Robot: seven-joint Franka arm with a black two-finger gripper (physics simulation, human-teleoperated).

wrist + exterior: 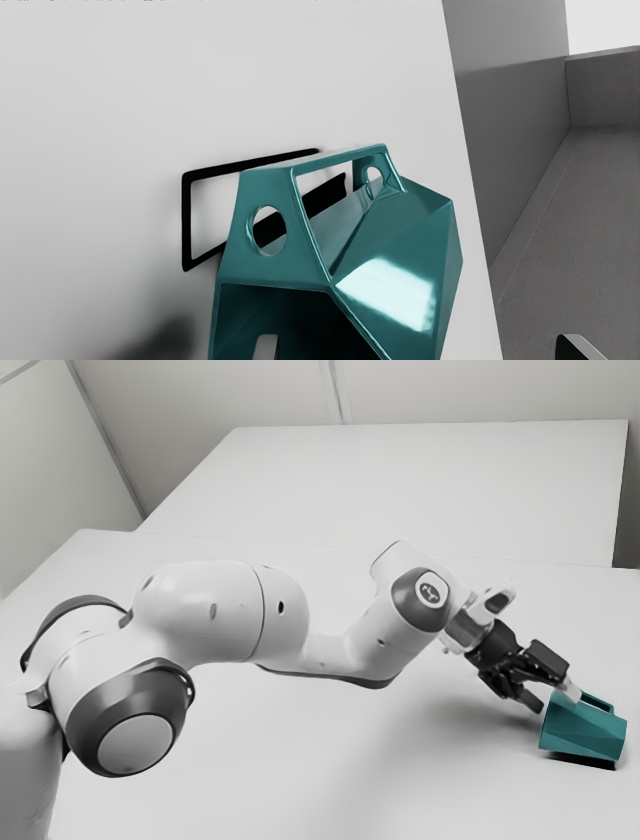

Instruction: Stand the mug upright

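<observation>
Mug (580,734) at four o'clock in the exterior view, tipped on its side with the handle (598,703) at its one o'clock, close to the tips of the open, empty gripper (553,698), with the arm (220,610) from nine o'clock and another table (430,480) behind at twelve. In the wrist view, one fingertip (267,347) over the dark mouth (285,310), the other outside the body; likely dangers: rim bump from poor alignment, slip or roll from squeezing slanted facets, snag on the protruding handle, fall past the nearby table edge (466,150) after a shove.
</observation>
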